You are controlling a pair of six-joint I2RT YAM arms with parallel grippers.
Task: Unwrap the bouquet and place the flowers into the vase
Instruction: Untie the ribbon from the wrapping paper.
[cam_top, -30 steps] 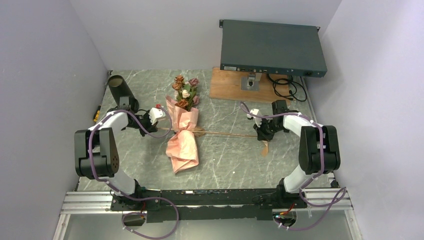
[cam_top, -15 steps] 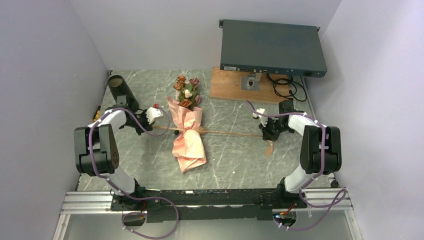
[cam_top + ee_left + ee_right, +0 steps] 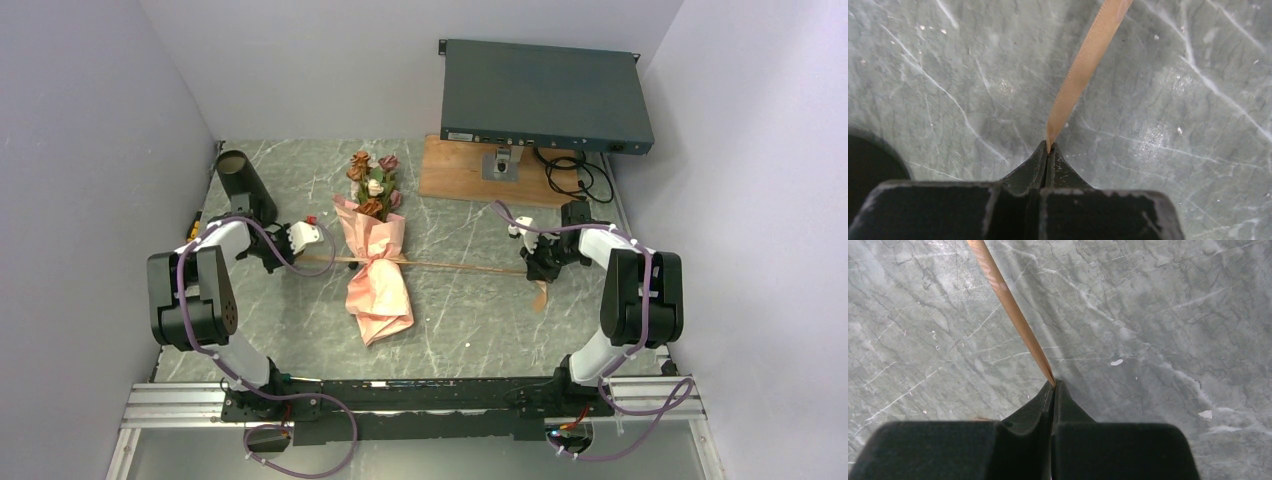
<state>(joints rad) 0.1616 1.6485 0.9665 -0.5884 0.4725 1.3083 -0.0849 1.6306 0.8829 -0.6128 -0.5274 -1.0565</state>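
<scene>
The bouquet (image 3: 378,272) lies in the middle of the table, its salmon paper still round the stems. The flowers (image 3: 372,185) point to the far side. A tan ribbon (image 3: 460,266) runs taut across the wrap from one gripper to the other. My left gripper (image 3: 292,256) is shut on the ribbon's left end (image 3: 1083,65), pinched at its tips (image 3: 1048,148). My right gripper (image 3: 538,272) is shut on the other end (image 3: 1008,295), also at its tips (image 3: 1053,383). The black vase (image 3: 240,180) stands at the far left, just behind my left arm.
A dark grey rack box (image 3: 545,95) sits at the back right over a wooden board (image 3: 460,170), with black cables (image 3: 578,178) beside it. A yellow tool (image 3: 192,228) lies by the left wall. Walls close in on three sides.
Both grippers have drawn apart, left going left and right going right, stretching the ribbon straight. The bouquet slid slightly to the right.
</scene>
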